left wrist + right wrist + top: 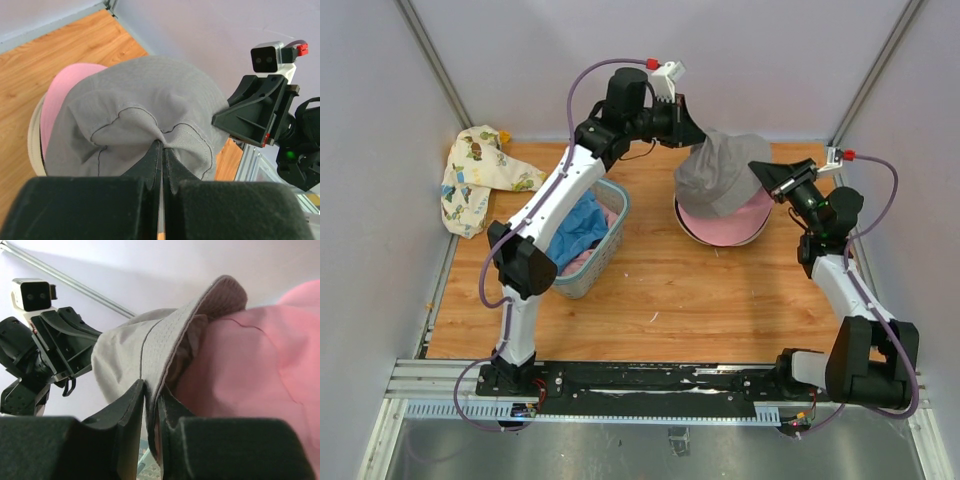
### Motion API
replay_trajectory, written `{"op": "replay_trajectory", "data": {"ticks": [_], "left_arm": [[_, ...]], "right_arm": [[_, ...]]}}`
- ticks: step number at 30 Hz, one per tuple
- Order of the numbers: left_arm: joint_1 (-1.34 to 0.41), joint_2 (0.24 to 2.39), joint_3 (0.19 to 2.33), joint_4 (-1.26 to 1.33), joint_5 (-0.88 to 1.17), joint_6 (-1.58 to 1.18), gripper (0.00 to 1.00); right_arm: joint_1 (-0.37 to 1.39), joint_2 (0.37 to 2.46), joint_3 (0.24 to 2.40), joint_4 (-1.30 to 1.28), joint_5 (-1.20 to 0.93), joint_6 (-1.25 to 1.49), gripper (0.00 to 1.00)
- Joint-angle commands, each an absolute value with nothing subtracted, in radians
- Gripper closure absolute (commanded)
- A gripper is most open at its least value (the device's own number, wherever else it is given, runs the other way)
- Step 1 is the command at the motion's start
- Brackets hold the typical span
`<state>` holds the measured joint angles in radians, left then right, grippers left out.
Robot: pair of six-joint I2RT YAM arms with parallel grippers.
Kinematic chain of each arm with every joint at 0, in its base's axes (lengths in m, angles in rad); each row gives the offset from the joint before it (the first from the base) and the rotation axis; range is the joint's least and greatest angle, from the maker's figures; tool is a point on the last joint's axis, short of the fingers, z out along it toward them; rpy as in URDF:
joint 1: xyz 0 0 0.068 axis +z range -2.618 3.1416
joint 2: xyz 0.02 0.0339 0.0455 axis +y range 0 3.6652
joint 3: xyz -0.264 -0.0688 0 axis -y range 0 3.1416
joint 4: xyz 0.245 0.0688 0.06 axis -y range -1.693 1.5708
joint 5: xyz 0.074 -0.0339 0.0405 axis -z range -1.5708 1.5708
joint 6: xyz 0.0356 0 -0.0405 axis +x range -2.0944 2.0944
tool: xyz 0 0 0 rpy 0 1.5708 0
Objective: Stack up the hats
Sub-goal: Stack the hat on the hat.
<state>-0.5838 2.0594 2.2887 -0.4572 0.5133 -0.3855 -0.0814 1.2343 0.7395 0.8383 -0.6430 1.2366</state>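
Observation:
A grey hat (720, 172) hangs stretched between both grippers above a pink hat (735, 222), which sits on a cream hat (688, 228) at the table's back right. My left gripper (701, 136) is shut on the grey hat's far-left brim (165, 131). My right gripper (760, 172) is shut on its right brim (160, 347). The pink hat (250, 355) shows just under the grey one in the right wrist view, and the pink hat (62, 92) sits left of it in the left wrist view. A teal cloth (582, 224) lies in the basket.
A blue-grey mesh basket (612, 240) stands left of centre under the left arm, with teal and pink fabric inside. A cream cloth with cartoon prints (478, 175) lies at the back left corner. Walls close in the table's back and sides.

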Motion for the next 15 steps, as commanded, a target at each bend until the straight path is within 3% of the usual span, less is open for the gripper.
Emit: {"op": "replay_trajectory", "data": {"ticks": [1, 4, 8, 12, 15], "left_arm": [[-0.611, 2.098, 2.352, -0.435, 0.523, -0.375, 0.99], [-0.625, 2.134, 2.390, -0.431, 0.532, -0.383, 0.97], [-0.628, 2.138, 2.386, -0.420, 0.515, -0.396, 0.62], [-0.627, 2.084, 2.294, -0.382, 0.456, -0.393, 0.47], [-0.621, 2.044, 2.230, -0.365, 0.399, -0.396, 0.42]], "right_arm": [[-0.136, 1.204, 0.669, 0.931, -0.674, 1.269, 0.83], [-0.172, 1.199, 0.630, 0.969, -0.683, 1.297, 0.83], [-0.205, 1.191, 0.602, 0.984, -0.694, 1.311, 0.83], [-0.229, 1.196, 0.578, 1.027, -0.706, 1.336, 0.83], [-0.245, 1.205, 0.554, 1.062, -0.713, 1.354, 0.83]]}}
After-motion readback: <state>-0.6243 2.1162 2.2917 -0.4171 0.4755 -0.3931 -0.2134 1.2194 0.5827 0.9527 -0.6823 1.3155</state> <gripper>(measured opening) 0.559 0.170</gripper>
